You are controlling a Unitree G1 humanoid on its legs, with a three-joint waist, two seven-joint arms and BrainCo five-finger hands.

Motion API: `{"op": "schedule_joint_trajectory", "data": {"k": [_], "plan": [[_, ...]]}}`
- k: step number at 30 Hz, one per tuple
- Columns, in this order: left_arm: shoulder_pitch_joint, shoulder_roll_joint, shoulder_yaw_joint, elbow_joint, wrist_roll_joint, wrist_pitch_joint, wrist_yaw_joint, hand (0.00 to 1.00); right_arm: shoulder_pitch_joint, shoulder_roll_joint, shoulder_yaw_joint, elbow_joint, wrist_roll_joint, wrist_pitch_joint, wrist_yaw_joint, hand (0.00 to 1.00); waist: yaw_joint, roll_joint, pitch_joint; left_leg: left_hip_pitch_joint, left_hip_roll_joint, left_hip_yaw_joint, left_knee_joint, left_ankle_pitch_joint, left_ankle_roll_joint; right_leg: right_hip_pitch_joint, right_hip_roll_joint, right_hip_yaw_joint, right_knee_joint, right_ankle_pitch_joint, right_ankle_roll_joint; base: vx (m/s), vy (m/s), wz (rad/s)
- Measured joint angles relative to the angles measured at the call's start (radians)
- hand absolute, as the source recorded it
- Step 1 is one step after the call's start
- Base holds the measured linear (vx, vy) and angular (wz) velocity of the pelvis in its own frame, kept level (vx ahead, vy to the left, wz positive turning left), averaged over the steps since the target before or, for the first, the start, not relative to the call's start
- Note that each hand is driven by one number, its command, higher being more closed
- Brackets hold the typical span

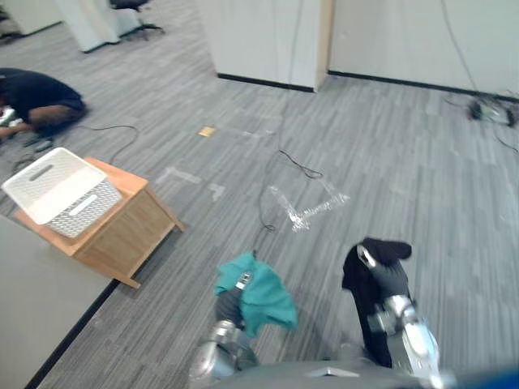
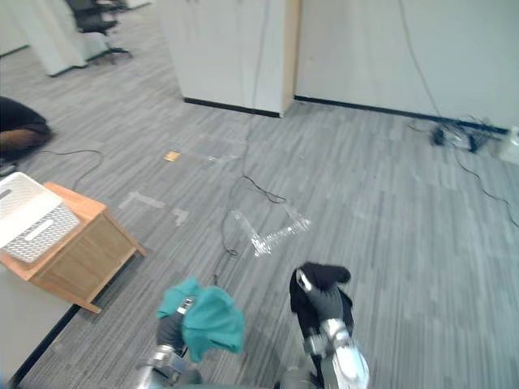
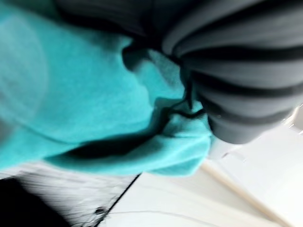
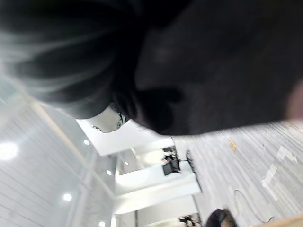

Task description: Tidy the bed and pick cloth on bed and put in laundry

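Observation:
My left hand (image 1: 231,301) is shut on a teal cloth (image 1: 261,293) that drapes over it, low in the middle of the eye views; the same teal cloth (image 3: 94,94) shows close up past the dark ribbed cover. My right hand (image 1: 388,275) is shut on a black cloth (image 1: 361,301) that hangs down from it, to the right of the teal one. The black cloth (image 4: 222,66) covers the fingers in the right wrist view. A white laundry basket (image 1: 61,190) stands on a wooden side table (image 1: 130,227) at the left, well away from both hands.
A grey partition stands at the lower left beside the side table. A person in dark clothes (image 1: 36,97) crouches on the carpet at the far left. Cables (image 1: 284,174) and clear tape marks (image 1: 312,207) lie on the grey carpet ahead. White partitions (image 1: 268,40) stand behind.

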Motion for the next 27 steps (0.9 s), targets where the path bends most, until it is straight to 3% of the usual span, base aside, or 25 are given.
{"op": "schedule_joint_trajectory", "data": {"k": [2, 3, 5, 6, 7, 9, 11, 12, 13, 14, 15, 16, 18, 20, 22, 23, 25, 27], "plan": [[-0.059, 0.002, -0.01, -0.001, -0.002, -0.001, 0.059, 1.0, -0.003, -0.005, -0.021, 0.056, -0.015, 0.004, -0.031, 1.0, 0.008, 0.002, 0.012, -0.054, -0.113, 0.129, -0.32, -0.01, -0.003, 0.107, -0.006, -0.022, -0.09, 0.001, 0.002, 0.64, -0.036, 0.01], [-0.072, 0.004, -0.01, -0.002, -0.007, -0.001, 0.071, 1.0, 0.011, -0.006, -0.027, 0.055, -0.018, 0.004, -0.035, 1.0, 0.006, 0.003, 0.013, -0.064, -0.127, 0.173, -0.387, 0.01, 0.001, 0.126, -0.006, -0.029, -0.103, 0.001, 0.003, 0.6, 0.002, 0.02], [-0.102, 0.009, -0.005, -0.014, -0.02, 0.001, 0.098, 1.0, 0.055, -0.018, -0.035, 0.039, -0.034, 0.007, -0.054, 1.0, 0.002, 0.011, 0.019, -0.06, -0.158, 0.315, -0.635, 0.146, 0.012, 0.201, 0.009, -0.033, -0.145, 0.001, 0.052, 0.57, 0.03, -0.11], [-0.101, 0.01, -0.007, -0.042, -0.026, 0.013, 0.111, 1.0, 0.087, -0.029, -0.035, 0.008, -0.041, 0.009, -0.071, 1.0, 0.002, 0.038, 0.015, -0.058, -0.162, 0.357, -0.737, 0.265, 0.069, 0.241, 0.049, -0.021, -0.164, -0.002, 0.074, 0.63, 0.063, -0.02], [-0.109, 0.021, -0.006, -0.039, -0.027, 0.024, 0.117, 1.0, 0.094, -0.021, -0.035, 0.012, -0.042, 0.023, -0.086, 1.0, -0.003, 0.004, 0.001, -0.052, -0.19, 0.376, -0.706, 0.226, 0.254, 0.269, 0.031, -0.017, -0.163, -0.01, 0.088, 0.52, 0.07, 0.2], [-0.141, 0.028, -0.001, -0.04, -0.048, 0.042, 0.117, 1.0, 0.076, -0.016, -0.034, 0.002, -0.042, 0.046, -0.103, 1.0, -0.002, -0.027, -0.007, -0.061, -0.206, 0.368, -0.681, 0.167, 0.286, 0.246, -0.006, -0.009, -0.1, 0.027, 0.148, 0.7, 0.122, 0.27], [-0.147, 0.023, 0.0, -0.043, -0.062, 0.055, 0.121, 1.0, 0.047, -0.014, -0.036, 0.002, -0.042, 0.086, -0.103, 1.0, 0.017, -0.047, -0.009, -0.035, -0.226, 0.36, -0.667, 0.124, 0.307, 0.197, -0.028, 0.029, 0.036, 0.092, 0.184, 0.7, 0.134, 0.23], [-0.142, 0.025, 0.003, -0.043, -0.063, 0.06, 0.136, 1.0, 0.037, 0.001, -0.038, 0.005, -0.043, 0.113, -0.102, 1.0, 0.018, -0.05, -0.009, -0.003, -0.231, 0.345, -0.666, 0.098, 0.309, 0.16, -0.039, 0.039, 0.16, 0.162, 0.235, 0.6, 0.087, 0.43], [-0.134, 0.023, 0.009, -0.043, -0.064, 0.059, 0.143, 1.0, 0.024, 0.01, -0.037, 0.007, -0.044, 0.123, -0.099, 1.0, 0.017, -0.05, -0.008, 0.056, -0.242, 0.305, -0.687, 0.068, 0.281, 0.088, -0.061, 0.045, 0.365, 0.244, 0.312, 0.59, 0.07, 0.46], [-0.128, 0.025, 0.012, -0.042, -0.064, 0.058, 0.144, 1.0, 0.018, 0.011, -0.024, 0.007, -0.049, 0.124, -0.092, 1.0, 0.017, -0.051, -0.006, 0.101, -0.25, 0.285, -0.702, 0.052, 0.268, 0.034, -0.079, 0.049, 0.53, 0.253, 0.331, 0.57, 0.048, 0.47], [-0.118, 0.028, 0.019, -0.042, -0.063, 0.056, 0.147, 1.0, 0.019, 0.011, -0.012, 0.007, -0.064, 0.124, -0.081, 1.0, 0.015, -0.049, -0.005, 0.157, -0.258, 0.264, -0.726, 0.037, 0.256, -0.022, -0.111, 0.043, 0.697, 0.242, 0.314, 0.48, -0.008, 0.67], [-0.113, 0.032, 0.016, -0.042, -0.06, 0.052, 0.158, 1.0, 0.027, 0.01, 0.02, 0.007, -0.082, 0.123, -0.075, 1.0, 0.013, -0.039, -0.001, 0.26, -0.264, 0.214, -0.767, 0.022, 0.238, -0.096, -0.162, 0.0, 0.863, 0.201, 0.26, 0.44, -0.026, 0.78], [-0.112, 0.047, -0.004, -0.043, -0.053, 0.044, 0.175, 1.0, 0.064, 0.015, 0.051, 0.001, -0.082, 0.123, -0.097, 1.0, 0.0, -0.036, -0.003, 0.338, -0.264, 0.133, -0.802, 0.015, 0.226, -0.193, -0.188, -0.01, 0.903, 0.161, 0.2, 0.49, -0.108, 1.34], [-0.132, 0.061, -0.003, -0.042, -0.052, 0.04, 0.19, 1.0, 0.105, 0.026, 0.07, 0.003, -0.089, 0.112, -0.116, 1.0, -0.019, -0.041, -0.004, 0.362, -0.262, 0.027, -0.818, 0.004, 0.207, -0.32, -0.212, 0.01, 0.809, 0.102, 0.186, 0.35, -0.164, 1.61], [-0.144, 0.07, 0.005, -0.037, -0.056, 0.03, 0.209, 1.0, 0.14, 0.039, 0.059, 0.004, -0.119, 0.066, -0.123, 1.0, -0.024, -0.044, -0.003, 0.395, -0.247, -0.069, -0.831, -0.006, 0.18, -0.388, -0.225, 0.04, 0.525, 0.086, 0.188, 0.38, -0.251, 1.35], [-0.148, 0.084, 0.007, -0.022, -0.061, 0.03, 0.219, 1.0, 0.15, 0.039, 0.052, 0.002, -0.121, 0.039, -0.123, 1.0, -0.033, -0.033, 0.003, 0.41, -0.228, -0.124, -0.828, -0.02, 0.157, -0.394, -0.219, 0.074, 0.334, 0.103, 0.198, 0.43, -0.291, 1.29], [-0.144, 0.098, 0.02, -0.013, -0.064, 0.032, 0.227, 1.0, 0.161, 0.039, 0.05, -0.04, -0.121, 0.016, -0.123, 1.0, -0.044, -0.033, 0.002, 0.425, -0.191, -0.198, -0.797, -0.06, 0.122, -0.394, -0.196, 0.171, 0.136, 0.181, 0.182, 0.43, -0.374, 1.29], [-0.124, 0.099, 0.053, -0.017, -0.068, 0.031, 0.228, 1.0, 0.167, 0.037, 0.052, -0.115, -0.12, 0.006, -0.118, 1.0, -0.043, -0.038, -0.002, 0.428, -0.15, -0.246, -0.731, -0.149, 0.07, -0.394, -0.179, 0.252, 0.079, 0.23, 0.185, 0.47, -0.507, 1.03]]}}
